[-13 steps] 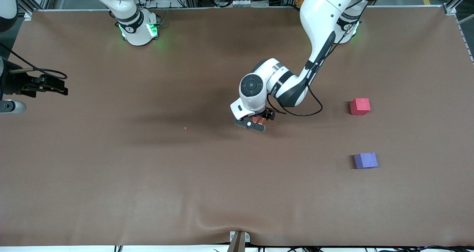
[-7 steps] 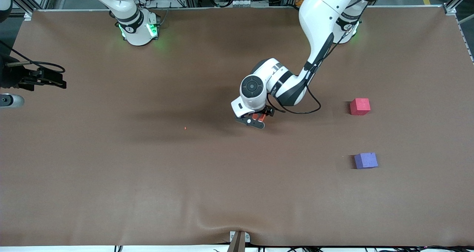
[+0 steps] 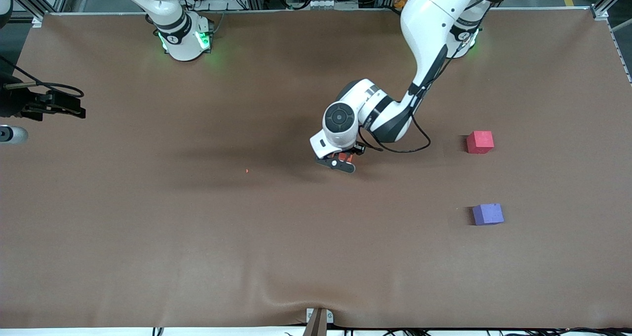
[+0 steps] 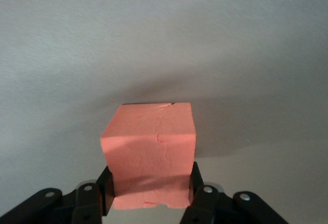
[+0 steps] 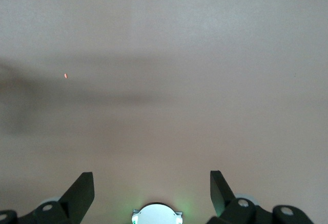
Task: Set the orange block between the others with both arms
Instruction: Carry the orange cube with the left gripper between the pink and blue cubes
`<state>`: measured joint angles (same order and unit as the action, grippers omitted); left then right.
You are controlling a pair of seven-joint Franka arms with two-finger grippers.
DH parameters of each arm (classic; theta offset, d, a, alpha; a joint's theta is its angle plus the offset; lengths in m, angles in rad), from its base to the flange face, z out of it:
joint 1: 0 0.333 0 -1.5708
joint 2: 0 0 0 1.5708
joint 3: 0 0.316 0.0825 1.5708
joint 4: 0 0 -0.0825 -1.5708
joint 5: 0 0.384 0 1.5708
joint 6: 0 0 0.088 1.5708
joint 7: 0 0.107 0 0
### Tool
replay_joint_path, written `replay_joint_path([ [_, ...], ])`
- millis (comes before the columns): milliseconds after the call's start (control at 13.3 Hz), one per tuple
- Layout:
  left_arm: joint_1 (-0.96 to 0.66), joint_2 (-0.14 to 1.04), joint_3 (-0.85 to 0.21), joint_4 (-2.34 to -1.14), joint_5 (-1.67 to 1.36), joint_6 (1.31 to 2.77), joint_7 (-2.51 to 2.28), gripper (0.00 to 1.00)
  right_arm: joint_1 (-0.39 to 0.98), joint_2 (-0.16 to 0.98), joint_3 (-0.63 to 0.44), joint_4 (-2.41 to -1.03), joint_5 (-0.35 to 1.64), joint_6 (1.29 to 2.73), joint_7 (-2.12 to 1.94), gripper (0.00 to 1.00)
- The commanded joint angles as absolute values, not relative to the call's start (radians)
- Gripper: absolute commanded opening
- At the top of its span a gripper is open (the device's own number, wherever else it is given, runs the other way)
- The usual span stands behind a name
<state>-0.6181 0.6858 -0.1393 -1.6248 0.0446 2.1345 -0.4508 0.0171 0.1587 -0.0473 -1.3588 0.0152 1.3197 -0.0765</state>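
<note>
The orange block (image 3: pixel 344 156) is at the middle of the brown mat, mostly hidden under the left arm's wrist. My left gripper (image 3: pixel 342 161) is shut on it. In the left wrist view the orange block (image 4: pixel 151 147) fills the space between the black fingers (image 4: pixel 106 183), which press on two facing sides. Whether it rests on the mat or hangs just above it I cannot tell. The pinkish-red cube (image 3: pixel 480 141) and the purple-blue cube (image 3: pixel 488 213) sit apart toward the left arm's end. My right gripper (image 3: pixel 76 108) waits open above the right arm's end, and is empty (image 5: pixel 151 178).
A tiny orange crumb (image 3: pixel 247 170) lies on the mat toward the right arm's end, and it shows in the right wrist view as a crumb (image 5: pixel 65 75). The mat has a wrinkle (image 3: pixel 296 301) by a bracket (image 3: pixel 318 321) at the edge nearest the camera.
The left gripper's fingers have closed onto the orange block, and its hand has shifted slightly. The right hand has drifted a little toward the table's edge. Both other cubes have stayed put.
</note>
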Motion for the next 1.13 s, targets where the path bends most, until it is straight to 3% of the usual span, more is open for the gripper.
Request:
replay_joint_path([
  [0, -0.505, 0.626, -0.143, -1.640, 0.041, 2.117, -0.417, 0.00, 0.015, 0.147, -0.046, -1.355, 0.000, 1.307, -0.084, 1.00],
  [451, -0.207, 0.459, -0.146, -1.657, 0.044, 1.838, -0.365, 0.00, 0.015, 0.166, -0.044, -1.356, 0.006, 1.348, -0.086, 1.00],
  [752, -0.023, 0.402, -0.150, -1.755, 0.046, 1.853, -0.255, 0.00, 0.012, 0.173, -0.044, -1.361, 0.015, 1.381, -0.075, 1.00],
  [1052, 0.136, 0.408, -0.152, -1.853, 0.044, 2.012, -0.170, 0.00, 0.009, 0.173, -0.046, -1.364, 0.017, 1.387, -0.077, 1.00],
])
